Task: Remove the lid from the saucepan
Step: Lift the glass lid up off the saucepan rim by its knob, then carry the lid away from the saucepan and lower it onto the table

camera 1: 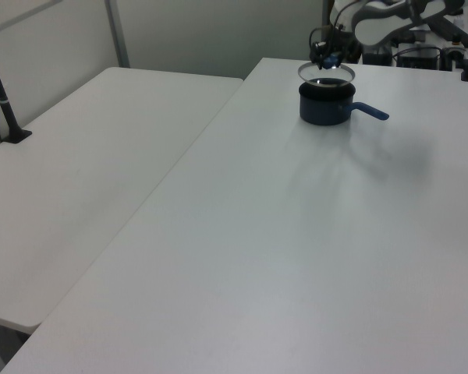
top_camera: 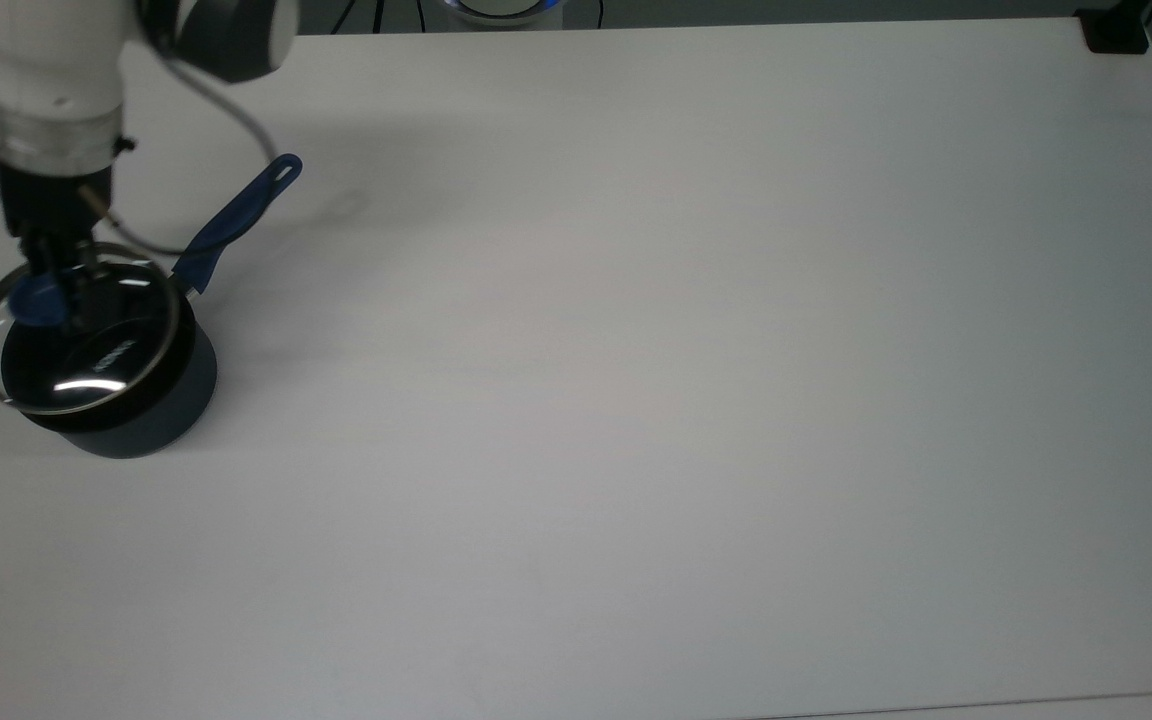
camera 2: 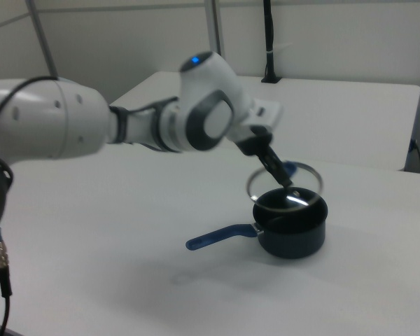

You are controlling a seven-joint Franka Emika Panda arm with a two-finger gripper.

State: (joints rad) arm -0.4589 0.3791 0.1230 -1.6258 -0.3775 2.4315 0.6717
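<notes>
The dark saucepan (top_camera: 141, 425) stands at the top view's left edge, its long blue handle (top_camera: 241, 215) pointing up and to the right. The glass lid (top_camera: 101, 355) with its metal rim hangs tilted just above the pan's mouth, shifted towards the top view's left. My gripper (top_camera: 54, 293) comes down from above and is shut on the lid's blue knob (top_camera: 34, 303). In the left view the lid (camera 1: 326, 74) floats clear above the saucepan (camera 1: 324, 107). In the right view my gripper (camera 2: 283, 175) holds the lid (camera 2: 304, 183) over the saucepan (camera 2: 292, 227).
The wide white table (top_camera: 686, 350) stretches to the top view's right. A black mount (top_camera: 1116, 35) sits at its top right corner. A second white table (camera 1: 86, 156) with a black post (camera 1: 1, 93) lies to the left view's left.
</notes>
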